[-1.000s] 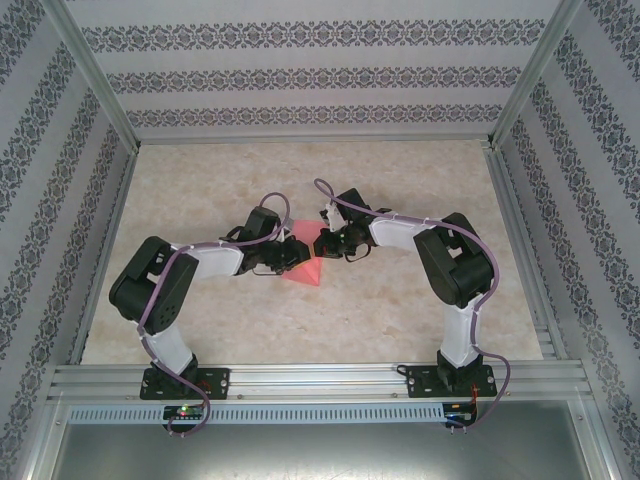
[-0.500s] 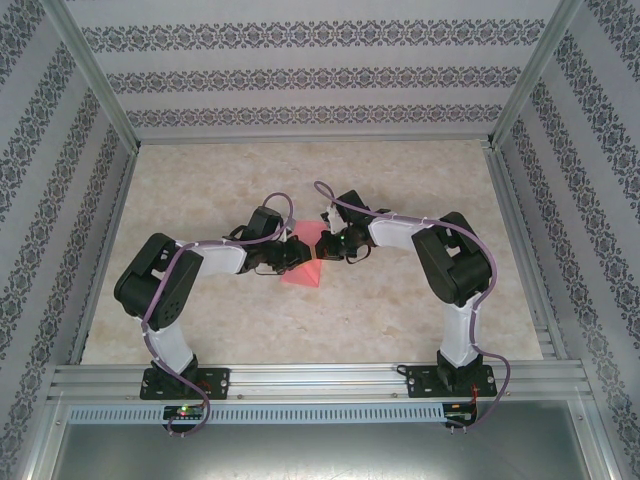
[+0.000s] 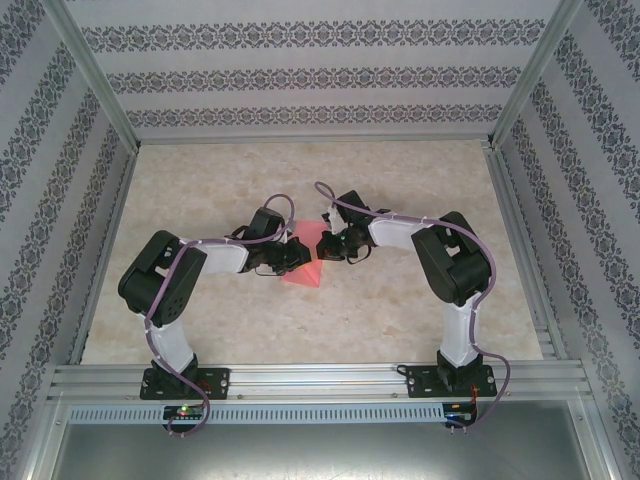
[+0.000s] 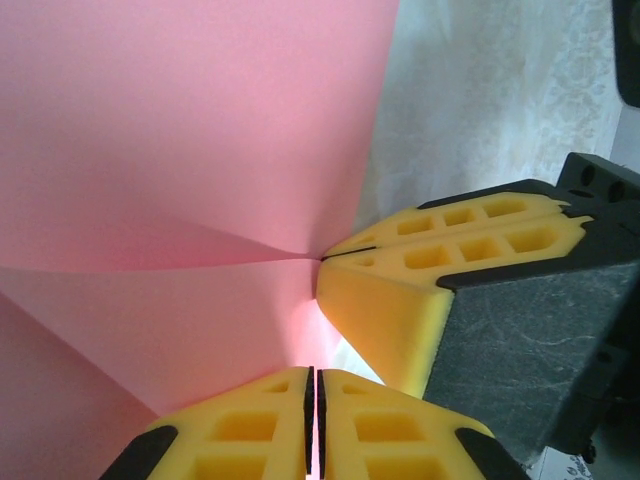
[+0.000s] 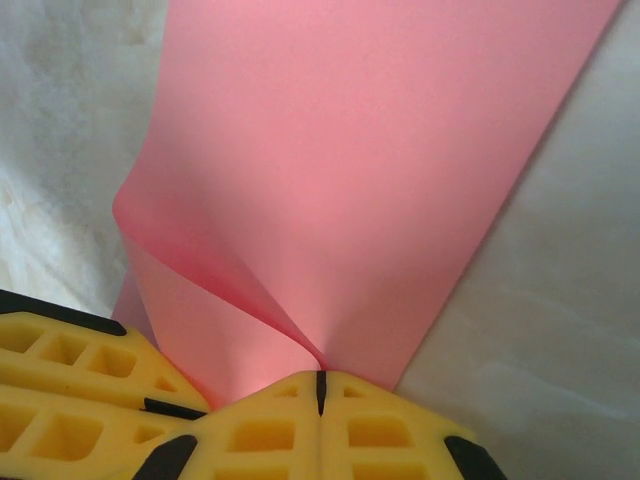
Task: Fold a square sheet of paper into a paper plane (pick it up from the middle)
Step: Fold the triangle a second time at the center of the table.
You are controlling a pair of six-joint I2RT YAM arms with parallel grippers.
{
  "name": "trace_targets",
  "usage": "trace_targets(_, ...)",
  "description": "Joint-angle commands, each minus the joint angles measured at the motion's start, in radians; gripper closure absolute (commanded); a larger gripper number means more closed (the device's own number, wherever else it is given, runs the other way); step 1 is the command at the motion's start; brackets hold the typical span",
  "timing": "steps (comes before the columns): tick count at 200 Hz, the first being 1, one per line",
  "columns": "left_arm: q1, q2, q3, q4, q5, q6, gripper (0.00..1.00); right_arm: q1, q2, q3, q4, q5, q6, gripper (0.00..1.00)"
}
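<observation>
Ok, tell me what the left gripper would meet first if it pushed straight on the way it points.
The left gripper is slightly open at the pink sheet of paper, which would buckle; next, probably the right gripper, pinching the same sheet almost head-on, though depth is unclear.

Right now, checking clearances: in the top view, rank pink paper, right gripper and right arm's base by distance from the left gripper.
1. pink paper, touching the left gripper.
2. right gripper, right beside it.
3. right arm's base, near right edge.
</observation>
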State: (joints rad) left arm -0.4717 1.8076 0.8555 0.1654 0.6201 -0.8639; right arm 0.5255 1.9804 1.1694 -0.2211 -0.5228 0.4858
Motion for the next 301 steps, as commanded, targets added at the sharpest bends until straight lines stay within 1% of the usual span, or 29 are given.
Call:
trace_targets(1,-0.01,0.013,0.021,-0.02,-0.014,0.028,0.87,-0.01,-0.003,-0.01,-0.017,0.019,-0.018,1.0)
trace_targets(72,-0.012,0.018,0.021,-0.041,-0.031,0.034,0.87,-0.009,0.015,0.003,-0.011,-0.014,-0.019,1.0)
trace_targets(186,-0.011,0.027,-0.004,-0.1,-0.094,0.025,0.87,-0.009,0.028,0.003,-0.024,-0.002,-0.017,1.0)
trace_targets(201,-0.01,0.027,-0.01,-0.112,-0.104,0.02,0.87,-0.008,0.028,0.006,-0.029,0.001,-0.019,0.98)
trace_targets(220,-0.011,0.029,-0.018,-0.124,-0.121,0.013,0.88,-0.011,0.019,0.019,-0.046,0.007,-0.018,0.91)
trace_targets(248,-0.011,0.03,-0.024,-0.143,-0.141,0.007,0.89,-0.021,-0.045,0.007,-0.042,0.038,-0.002,0.81)
trace_targets(259,-0.012,0.031,-0.027,-0.145,-0.146,0.004,0.89,-0.025,-0.075,-0.011,-0.03,0.055,0.011,0.78)
trace_targets(274,-0.012,0.034,-0.028,-0.145,-0.148,0.002,0.89,-0.025,-0.102,-0.04,-0.011,0.066,0.021,0.79)
trace_targets(301,-0.012,0.04,-0.029,-0.141,-0.146,0.001,0.9,-0.008,-0.106,-0.068,-0.002,0.044,0.029,0.86)
